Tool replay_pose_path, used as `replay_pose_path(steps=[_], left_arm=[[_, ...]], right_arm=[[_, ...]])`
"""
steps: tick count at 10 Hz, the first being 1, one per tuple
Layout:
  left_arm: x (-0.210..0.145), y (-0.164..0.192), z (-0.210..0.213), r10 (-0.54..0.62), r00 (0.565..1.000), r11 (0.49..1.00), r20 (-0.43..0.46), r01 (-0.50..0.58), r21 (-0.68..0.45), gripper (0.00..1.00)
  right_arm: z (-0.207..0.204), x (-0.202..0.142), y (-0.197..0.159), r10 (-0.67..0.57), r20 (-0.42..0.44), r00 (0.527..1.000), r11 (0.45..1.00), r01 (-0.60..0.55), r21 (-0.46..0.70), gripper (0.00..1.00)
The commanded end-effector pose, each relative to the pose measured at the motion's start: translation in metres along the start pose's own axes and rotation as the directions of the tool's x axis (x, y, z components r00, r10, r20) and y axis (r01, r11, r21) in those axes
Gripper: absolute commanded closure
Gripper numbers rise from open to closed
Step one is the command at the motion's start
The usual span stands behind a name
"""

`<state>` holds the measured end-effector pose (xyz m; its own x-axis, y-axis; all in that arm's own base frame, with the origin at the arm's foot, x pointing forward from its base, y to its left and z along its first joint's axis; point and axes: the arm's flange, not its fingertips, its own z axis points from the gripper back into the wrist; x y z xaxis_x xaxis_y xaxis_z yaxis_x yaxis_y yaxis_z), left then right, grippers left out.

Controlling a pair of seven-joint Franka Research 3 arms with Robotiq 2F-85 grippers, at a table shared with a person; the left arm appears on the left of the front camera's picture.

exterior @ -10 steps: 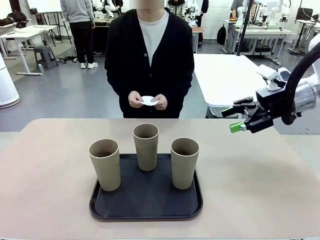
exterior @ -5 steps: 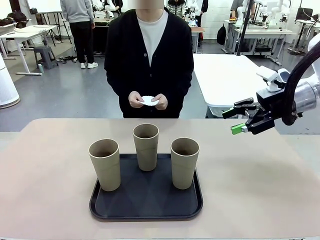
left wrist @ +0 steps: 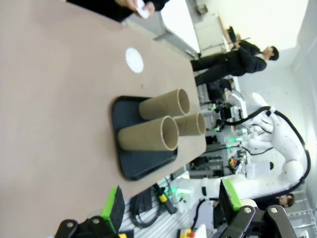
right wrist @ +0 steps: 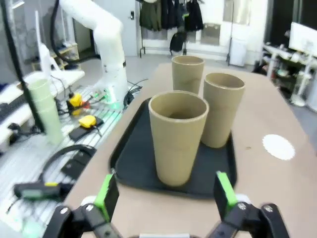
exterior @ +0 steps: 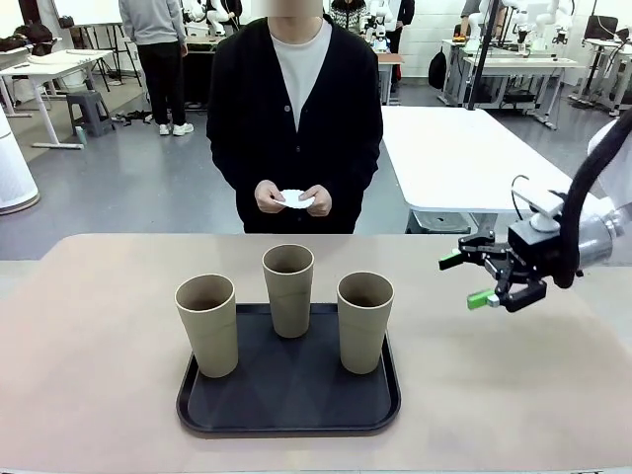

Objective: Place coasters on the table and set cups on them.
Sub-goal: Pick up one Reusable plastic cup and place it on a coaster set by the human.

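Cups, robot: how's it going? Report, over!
Left gripper, right gripper both open, empty. Three cups on tray, none on a coaster. One coaster on table beside tray. Person's hands hold another coaster.

Cups (exterior: 287, 286): matte tan-brown. Tray (exterior: 286, 427): black. Table (exterior: 99, 326): plain beige. Coaster (right wrist: 278, 147): white, scalloped edge. Right gripper (exterior: 464, 280): black, green pads.

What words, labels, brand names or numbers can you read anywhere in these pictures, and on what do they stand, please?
No text can be read.
The cups, the black tray and the coaster bear no print.
Any lettering on the background equipment is too small or blurred to read.
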<state>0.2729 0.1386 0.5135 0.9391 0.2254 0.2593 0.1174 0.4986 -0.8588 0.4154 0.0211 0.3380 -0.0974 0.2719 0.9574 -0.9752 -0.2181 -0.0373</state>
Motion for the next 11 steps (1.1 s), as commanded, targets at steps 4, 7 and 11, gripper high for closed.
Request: replay_pose_path(steps=[4,7,11], left_arm=[[0.0,0.0,0.001,-0.018,1.0,1.0,0.003,0.018,-0.015,0.0],[0.0,0.0,0.001,-0.018,1.0,1.0,0.003,0.018,-0.015,0.0],[0.0,0.0,0.001,-0.018,1.0,1.0,0.003,0.018,-0.015,0.0]], right_arm=[[-0.013,-0.033,-0.004,0.16,-0.016,0.987,0.984,-0.161,-0.079,0.0],[-0.004,-0.005,-0.009,0.126,-0.011,0.992,0.991,-0.126,-0.05,0.0],[-0.004,-0.005,-0.009,0.126,-0.011,0.992,0.991,-0.126,-0.05,0.0]])
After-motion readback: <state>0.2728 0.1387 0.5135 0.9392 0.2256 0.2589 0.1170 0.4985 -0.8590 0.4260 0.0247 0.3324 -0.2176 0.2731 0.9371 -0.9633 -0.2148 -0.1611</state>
